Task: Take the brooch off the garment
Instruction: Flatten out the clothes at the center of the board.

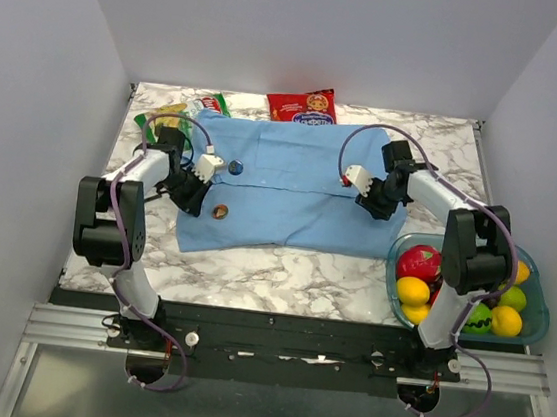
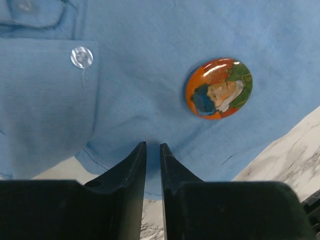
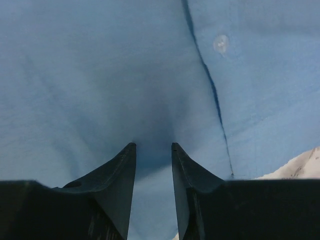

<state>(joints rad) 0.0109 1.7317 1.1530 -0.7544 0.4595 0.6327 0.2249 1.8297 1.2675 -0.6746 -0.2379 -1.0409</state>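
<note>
The garment [image 1: 291,185] is a light blue shirt spread flat on the marble table. The brooch [image 1: 235,167], a tiny round dark blue pin, sits on the shirt's left part and shows only in the top view. A second round pin [image 2: 218,88], orange and green with a portrait, lies near the shirt's front left edge [image 1: 221,212]. My left gripper [image 1: 197,197] moves just above that edge, left of both pins, its jaws almost together. My right gripper [image 1: 372,207] is open, its tips moving just above the shirt's right part [image 3: 153,145].
A glass bowl [image 1: 540,317] of lemons, apples and other fruit stands at the front right. A red snack bag [image 1: 301,105] and green packets [image 1: 171,116] lie along the back edge. White walls enclose the table on three sides.
</note>
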